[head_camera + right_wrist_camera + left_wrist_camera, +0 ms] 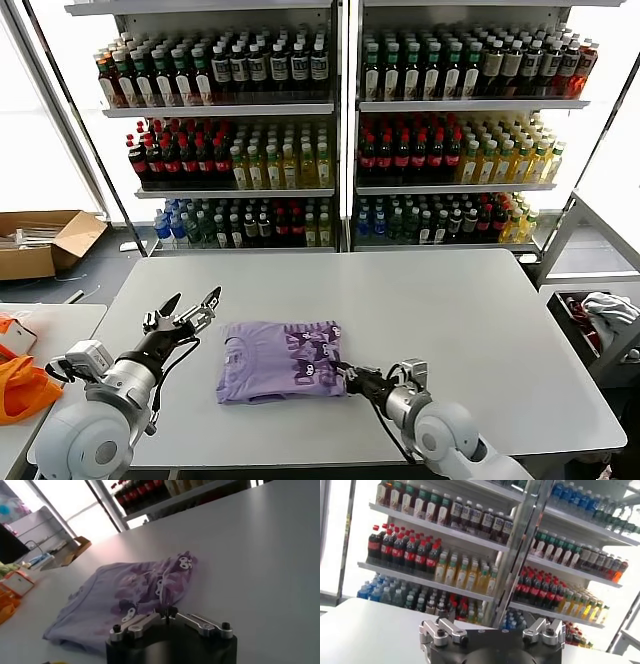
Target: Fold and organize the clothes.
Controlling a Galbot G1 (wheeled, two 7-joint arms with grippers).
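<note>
One lavender T-shirt (281,361), folded with its dark purple print up, lies near the front edge of the grey table (430,310), bare surface all around. A cardboard box (45,243) of papers sits on the floor at left. The right gripper (347,375) pinches the shirt's right edge; the left gripper (190,303) hovers high above the table to the left, fingers spread.

Behind your worktop (450,300) stand shelves (340,110) packed with bottles (420,150). Left of it you'll find a cardboard box (45,240) and orange fabric (20,385).
</note>
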